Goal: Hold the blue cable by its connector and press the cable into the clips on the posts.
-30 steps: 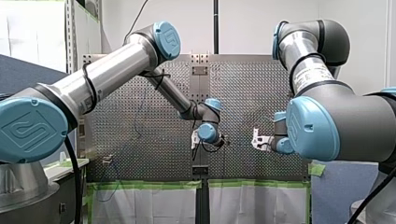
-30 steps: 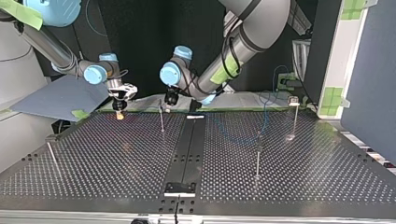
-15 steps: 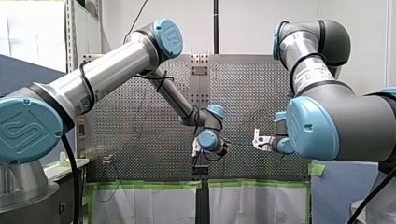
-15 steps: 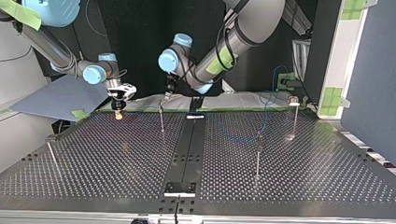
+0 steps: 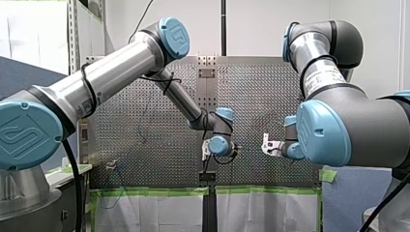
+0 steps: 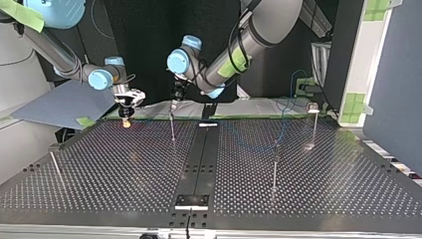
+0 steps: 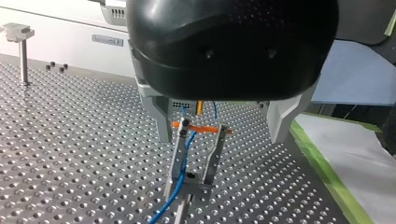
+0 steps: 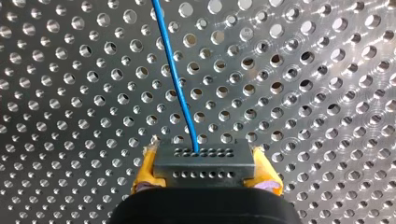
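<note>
left arm (image 5: 116, 67) stretched to mid-table, wrist bent down | left gripper (image 7: 219, 126) pointing down, fingers (image 7: 158, 116) spread wide | right gripper (image 8: 204, 158) low, yellow pads (image 8: 144, 170) clamped on connector (image 8: 205, 170)

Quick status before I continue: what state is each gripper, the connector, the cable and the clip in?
connector: clamped between yellow pads.
right gripper: shut on the connector.
blue cable: leads from the connector across the table.
clip: upright on its post, blue cable running through it.
left gripper: open, fingers either side of the clip.
</note>
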You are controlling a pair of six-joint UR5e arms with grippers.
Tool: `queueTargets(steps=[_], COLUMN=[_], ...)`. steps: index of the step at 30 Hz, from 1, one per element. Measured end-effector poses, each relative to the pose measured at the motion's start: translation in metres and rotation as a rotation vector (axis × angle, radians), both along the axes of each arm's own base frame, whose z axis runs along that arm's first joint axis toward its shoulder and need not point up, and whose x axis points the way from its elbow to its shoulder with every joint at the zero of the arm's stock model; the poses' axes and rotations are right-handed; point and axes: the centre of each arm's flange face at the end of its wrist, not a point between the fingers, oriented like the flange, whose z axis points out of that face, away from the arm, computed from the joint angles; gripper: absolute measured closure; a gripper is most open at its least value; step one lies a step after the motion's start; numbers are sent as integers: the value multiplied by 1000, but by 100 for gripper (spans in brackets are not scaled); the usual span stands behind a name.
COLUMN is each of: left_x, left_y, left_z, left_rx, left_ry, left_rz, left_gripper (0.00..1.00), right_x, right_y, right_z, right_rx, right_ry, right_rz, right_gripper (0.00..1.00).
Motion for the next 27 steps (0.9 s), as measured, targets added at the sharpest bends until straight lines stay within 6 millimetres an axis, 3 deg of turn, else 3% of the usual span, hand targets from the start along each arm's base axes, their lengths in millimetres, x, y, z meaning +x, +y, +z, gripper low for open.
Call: queueTargets(steps=[27], left_x=[-7], left_y=[-6], left_z=[3], left_rx=[-5], left_ry=[-11], left_rz=[4], left_gripper=[0], right_x=[0], right_y=[0], right_z=[-1], right_rx=[0], right_ry=[-3], right_rz=[1], right_gripper=[100])
